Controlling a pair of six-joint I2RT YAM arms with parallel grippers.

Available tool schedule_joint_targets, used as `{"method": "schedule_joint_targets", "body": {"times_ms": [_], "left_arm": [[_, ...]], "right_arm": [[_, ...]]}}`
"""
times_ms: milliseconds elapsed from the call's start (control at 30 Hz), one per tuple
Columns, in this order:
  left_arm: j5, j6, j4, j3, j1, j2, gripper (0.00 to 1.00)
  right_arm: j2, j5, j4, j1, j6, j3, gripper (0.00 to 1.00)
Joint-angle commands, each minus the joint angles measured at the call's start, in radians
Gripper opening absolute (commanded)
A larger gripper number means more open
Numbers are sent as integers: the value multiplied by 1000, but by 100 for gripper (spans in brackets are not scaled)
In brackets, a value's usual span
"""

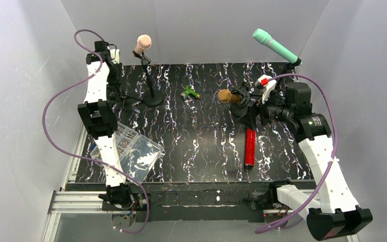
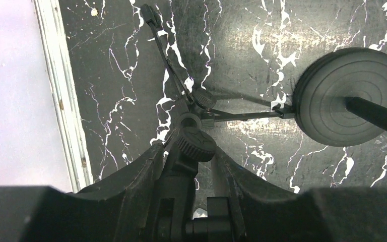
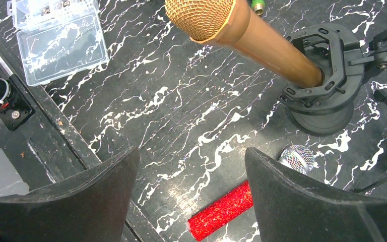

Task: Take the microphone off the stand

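Observation:
A gold microphone [image 3: 262, 43] [image 1: 225, 96] sits tilted in a black ring-shaped stand [image 3: 322, 70] at mid right of the table. My right gripper [image 3: 191, 156] [image 1: 247, 110] hangs open just short of it, nothing between its fingers. A pink microphone [image 1: 142, 44] stands on a pole with a round base [image 1: 152, 98] [image 2: 350, 96] at the back left. Beside that, my left gripper [image 2: 191, 151] [image 1: 114, 83] is shut on the knobbed head [image 2: 195, 142] of a small black tripod stand. A teal microphone [image 1: 274, 45] rises at the back right.
A red glitter microphone [image 1: 250, 147] [image 3: 221, 209] with a silver grille [image 3: 298, 157] lies on the table under my right gripper. A clear plastic box [image 1: 133, 151] [image 3: 60, 40] sits at the front left. A small green object [image 1: 190, 93] lies mid-back. Thin tripod legs [image 2: 169, 60] spread below my left gripper.

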Motion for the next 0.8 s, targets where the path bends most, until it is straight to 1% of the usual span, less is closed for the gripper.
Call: {"method": "schedule_joint_targets", "body": {"times_ms": [0,67,133,167,200,267,433,567,667,767], "left_arm": [[11,15,-114,5,-8,-31,48],[17,18,-108,19,-7,-46,67],[17,21,-102,38,-8,-60,78],[17,21,-95,48,-6,-69,86],[17,19,-84,50,-7,-80,91],[17,19,-63,57,-7,-107,98],[49,31,-57,95,-7,-154,98],[72,56,-40,74,-6,-232,98],[146,85,-37,29,-7,-309,98],[263,125,-25,-55,-6,-417,98]], "right_arm": [[-3,-5,27,0,-9,6,85],[-8,-4,26,0,-10,6,85],[-11,-2,24,0,-10,6,85],[-13,-2,24,0,-9,5,85],[-16,-1,23,0,-9,5,85],[-20,4,22,0,-10,5,85],[-27,5,21,0,-11,7,85],[-26,1,13,0,-13,24,85],[-24,0,2,2,-19,49,85],[-19,-3,-8,2,-23,80,85]]}}
